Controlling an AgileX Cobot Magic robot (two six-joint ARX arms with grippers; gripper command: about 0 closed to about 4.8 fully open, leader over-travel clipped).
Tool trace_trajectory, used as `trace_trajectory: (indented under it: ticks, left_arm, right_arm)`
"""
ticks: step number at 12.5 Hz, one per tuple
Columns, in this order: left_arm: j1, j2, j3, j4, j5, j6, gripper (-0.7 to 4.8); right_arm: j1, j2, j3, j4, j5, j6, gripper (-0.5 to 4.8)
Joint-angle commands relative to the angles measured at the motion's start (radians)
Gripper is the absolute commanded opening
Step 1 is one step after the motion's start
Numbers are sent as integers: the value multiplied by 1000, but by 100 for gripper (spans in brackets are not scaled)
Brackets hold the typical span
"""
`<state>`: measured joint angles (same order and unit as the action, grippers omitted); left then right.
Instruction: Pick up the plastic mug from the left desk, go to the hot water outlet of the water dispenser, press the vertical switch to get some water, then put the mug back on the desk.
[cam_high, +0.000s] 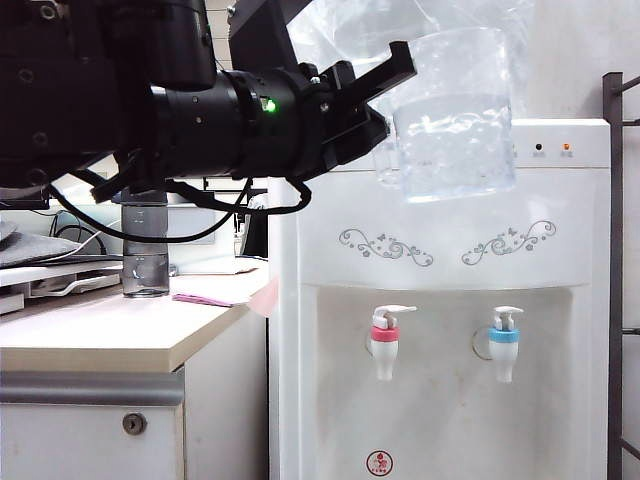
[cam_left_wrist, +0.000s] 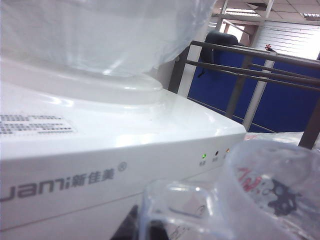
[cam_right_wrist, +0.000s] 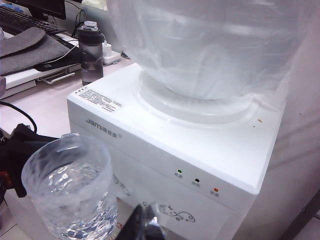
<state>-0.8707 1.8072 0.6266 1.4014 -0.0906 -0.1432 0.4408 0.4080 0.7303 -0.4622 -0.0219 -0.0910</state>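
The clear plastic mug (cam_high: 455, 115) hangs high in front of the top of the white water dispenser (cam_high: 440, 280), well above the taps. My left gripper (cam_high: 388, 105) is shut on the mug's side handle (cam_left_wrist: 175, 205), and its dark fingers (cam_left_wrist: 150, 230) show through the plastic. The hot water outlet (cam_high: 385, 345), with its red collar, sits below and carries the white vertical switch (cam_high: 396, 312). My right gripper (cam_right_wrist: 146, 222) is shut and empty, next to the mug (cam_right_wrist: 70, 190) and above the dispenser's front. The left desk (cam_high: 100, 335) stands left of the dispenser.
A blue-collared tap (cam_high: 505, 342) sits right of the red one. A dark grey bottle (cam_high: 146, 245) and a pink sheet (cam_high: 200, 298) are on the desk. The big clear water bottle (cam_right_wrist: 210, 45) tops the dispenser. A dark metal rack (cam_high: 615, 280) stands at the far right.
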Motion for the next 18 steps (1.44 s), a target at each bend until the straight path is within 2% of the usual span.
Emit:
trace_trajectory:
  ticks: [1,5,7,9,11,12,15,17,18]
  left_arm:
    - [-2,-11,6,25,2,-6,-5]
    - [-2,-11,6,-161,8,-6,-5]
    - [-2,-11,6,-177,8,-6,-5]
    - [-2,-11,6,-177,8,-6,-5]
    - [-1,-13,6,-183,8,-6,-5]
    - [-1,-140,-100,-242,8,-6,-5]
    - [0,-237,-170,-266,8,-6,-5]
    - [33,-307,-212,-268,32,-6,-5]
    - [124,-337,-224,-272,78,-6,-5]
  right_arm:
    - [0,-2,4,17,1,1,-5]
    - [1,-2,4,9,1,2,-5]
    - [1,-2,4,6,2,13,-5]
    - [1,-2,4,-69,23,13,-5]
    - [1,-2,5,-49,32,12,-5]
    - [0,-2,5,-51,32,12,-5]
    - [0,-2,5,-51,32,12,-5]
    - [0,-2,4,-51,32,12,-5]
    - [0,-2,4,-51,32,12,-5]
